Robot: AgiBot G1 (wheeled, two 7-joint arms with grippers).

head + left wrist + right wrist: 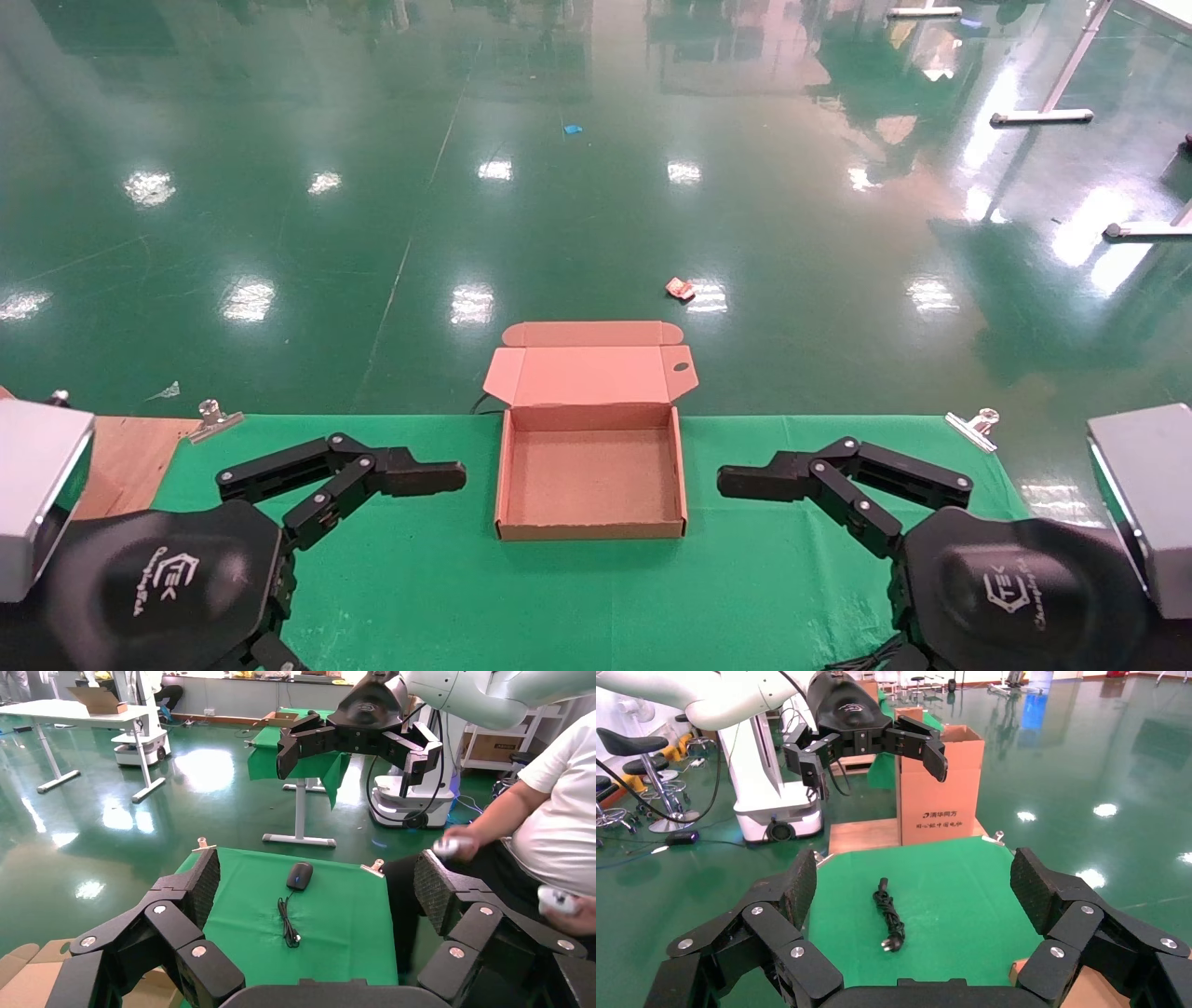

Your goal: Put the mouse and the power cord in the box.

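The brown cardboard box [510, 471] lies on the green cloth at the table's middle, lid hinged back and nothing inside. My left gripper [400, 522] hovers open to its left, my right gripper [782, 536] open to its right. In the left wrist view the black mouse [299, 876] rests on the cloth with its thin cable bundled beside it, between my open left gripper's [318, 881] fingers but farther off. In the right wrist view the coiled black power cord [888, 918] lies on the cloth beyond my open right gripper [916, 881]. Of the mouse and the power cord, only part of the mouse's cable shows in the head view.
Metal clips [212, 417] [973, 424] pin the cloth at the table's far corners. A bare wooden board [130, 457] shows at the left edge. A tall cardboard carton [940, 787] stands past the table's end. A seated person [548, 825] holding controllers is beside the table.
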